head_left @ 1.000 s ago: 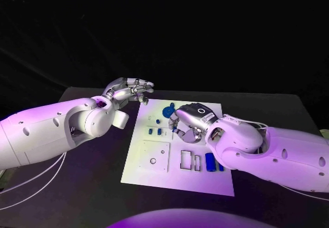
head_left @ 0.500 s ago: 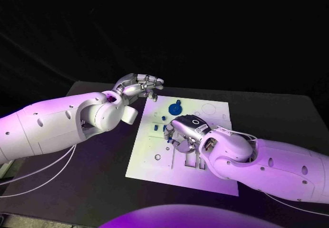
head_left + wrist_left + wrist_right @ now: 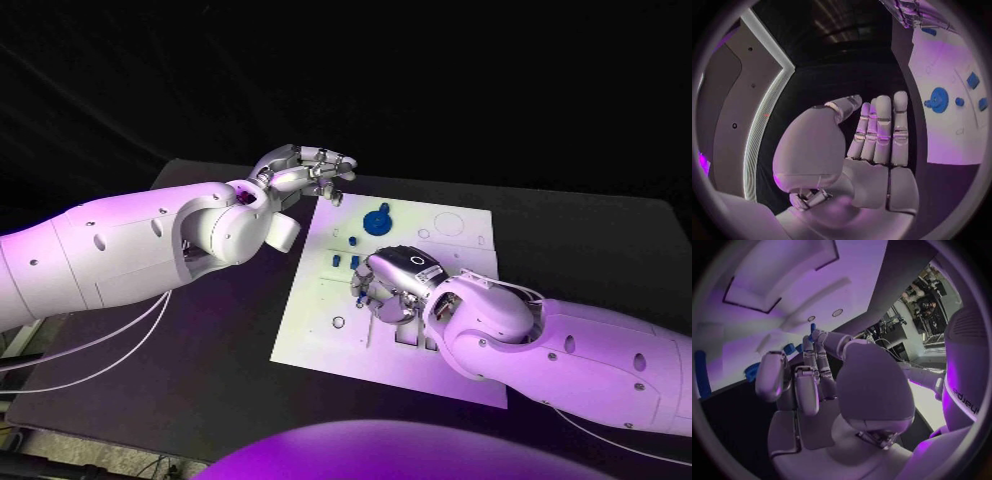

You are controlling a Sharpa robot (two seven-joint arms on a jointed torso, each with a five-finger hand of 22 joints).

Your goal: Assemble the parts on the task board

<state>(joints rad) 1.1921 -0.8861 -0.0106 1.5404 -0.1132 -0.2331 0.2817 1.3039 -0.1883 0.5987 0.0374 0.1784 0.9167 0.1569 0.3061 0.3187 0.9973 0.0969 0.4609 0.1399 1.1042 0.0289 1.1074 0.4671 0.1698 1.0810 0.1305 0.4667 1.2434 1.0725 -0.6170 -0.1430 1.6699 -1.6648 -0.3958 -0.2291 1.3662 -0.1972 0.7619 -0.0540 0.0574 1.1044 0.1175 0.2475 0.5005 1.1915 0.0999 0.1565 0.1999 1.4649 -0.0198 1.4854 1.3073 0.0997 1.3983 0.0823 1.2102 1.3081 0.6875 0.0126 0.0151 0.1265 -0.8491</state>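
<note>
While the left hand [image 3: 306, 170] hovers empty, fingers loosely curled, upper centre, the right hand [image 3: 392, 285] pinches a small blue part [image 3: 812, 328] over the task board [image 3: 454, 245] mid-frame, probably insertion; next needs slot alignment.

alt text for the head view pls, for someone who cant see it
A robot's right hand reaches down onto the middle of a white task board on a black table. Its left hand hangs, holding nothing, over the board's far left corner. A round blue part sits near the far edge.
</note>
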